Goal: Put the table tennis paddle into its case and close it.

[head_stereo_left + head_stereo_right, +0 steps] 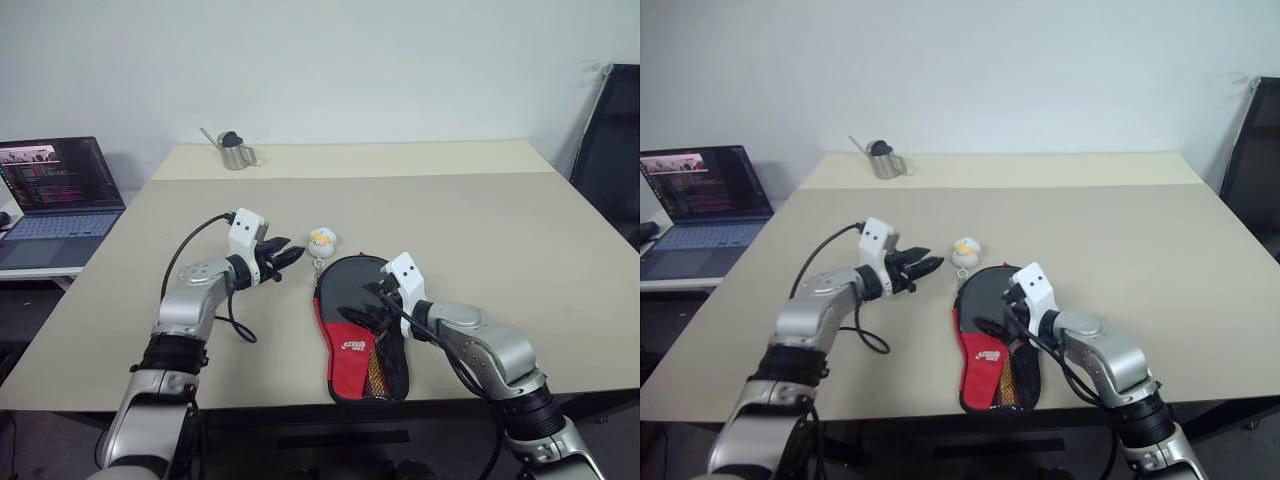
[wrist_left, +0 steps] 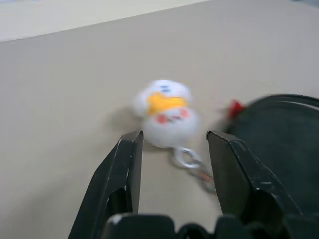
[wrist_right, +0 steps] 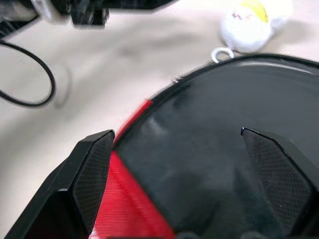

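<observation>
The case (image 1: 352,345) lies flat near the table's front edge, black at its round end with a red logo panel and a mesh pocket (image 1: 388,372) at its narrow end. The table tennis paddle is hidden; only a yellowish and red patch shows through the mesh. A white plush charm (image 1: 322,238) hangs by a ring off the case's round end. My right gripper (image 3: 177,133) hovers open over the case's black round part (image 3: 209,149). My left gripper (image 2: 174,134) is open and empty just left of the charm (image 2: 167,112), pointing at it.
A small metal jug (image 1: 236,151) stands at the table's far left. An open laptop (image 1: 60,195) sits on a side table to the left. A black chair (image 1: 612,150) is at the right. My left arm's cable (image 1: 236,322) loops onto the table.
</observation>
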`<action>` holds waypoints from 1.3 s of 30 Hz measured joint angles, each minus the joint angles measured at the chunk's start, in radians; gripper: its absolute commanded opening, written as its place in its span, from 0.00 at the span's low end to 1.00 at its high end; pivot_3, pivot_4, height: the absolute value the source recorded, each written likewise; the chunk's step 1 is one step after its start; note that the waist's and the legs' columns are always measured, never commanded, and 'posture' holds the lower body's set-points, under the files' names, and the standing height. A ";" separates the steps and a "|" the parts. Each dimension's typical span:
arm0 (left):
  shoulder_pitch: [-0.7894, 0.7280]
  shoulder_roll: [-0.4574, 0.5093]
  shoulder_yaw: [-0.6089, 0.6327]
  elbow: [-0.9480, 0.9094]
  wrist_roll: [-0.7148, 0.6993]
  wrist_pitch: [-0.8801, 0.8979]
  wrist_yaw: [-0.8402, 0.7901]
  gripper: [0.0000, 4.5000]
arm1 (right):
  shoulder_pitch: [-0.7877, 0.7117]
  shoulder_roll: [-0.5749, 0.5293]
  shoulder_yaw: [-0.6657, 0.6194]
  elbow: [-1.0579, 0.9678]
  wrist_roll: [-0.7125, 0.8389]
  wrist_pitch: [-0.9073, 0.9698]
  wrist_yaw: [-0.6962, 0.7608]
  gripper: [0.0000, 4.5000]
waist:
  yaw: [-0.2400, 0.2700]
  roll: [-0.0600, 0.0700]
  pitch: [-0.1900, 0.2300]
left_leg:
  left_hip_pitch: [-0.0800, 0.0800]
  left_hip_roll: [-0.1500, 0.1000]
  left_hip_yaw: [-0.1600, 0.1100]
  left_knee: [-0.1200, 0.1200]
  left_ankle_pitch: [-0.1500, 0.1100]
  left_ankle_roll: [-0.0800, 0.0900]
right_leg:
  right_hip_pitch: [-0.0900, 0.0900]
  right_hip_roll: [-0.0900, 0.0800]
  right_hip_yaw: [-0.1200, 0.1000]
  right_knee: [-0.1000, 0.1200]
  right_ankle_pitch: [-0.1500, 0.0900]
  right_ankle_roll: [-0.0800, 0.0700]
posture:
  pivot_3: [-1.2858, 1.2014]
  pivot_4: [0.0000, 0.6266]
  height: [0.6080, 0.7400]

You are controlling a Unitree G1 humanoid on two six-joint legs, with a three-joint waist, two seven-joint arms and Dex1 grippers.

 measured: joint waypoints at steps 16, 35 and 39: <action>-0.352 -0.130 0.012 0.709 0.137 -0.261 0.044 0.99 | 0.031 0.053 0.030 0.022 -0.077 -0.034 -0.025 1.00 | -0.005 0.000 0.000 | -0.002 -0.009 0.000 0.000 0.001 -0.002 | -0.002 -0.001 0.001 0.001 0.000 0.001 | 0.52 0.24 1.00; -0.414 -0.223 0.051 0.827 0.208 -0.258 0.217 0.99 | 0.037 0.092 0.045 0.021 -0.113 -0.041 -0.038 1.00 | -0.005 -0.001 0.000 | -0.001 -0.010 -0.001 0.001 0.001 -0.001 | -0.002 -0.002 0.001 0.002 0.000 0.001 | 0.52 0.24 1.00; -0.415 -0.237 0.056 0.831 0.221 -0.245 0.236 0.91 | 0.038 0.098 0.045 0.021 -0.123 -0.041 -0.046 1.00 | -0.005 -0.001 0.000 | -0.001 -0.010 -0.001 0.001 0.001 -0.002 | -0.002 -0.002 0.001 0.003 0.000 0.001 | 0.52 0.24 1.00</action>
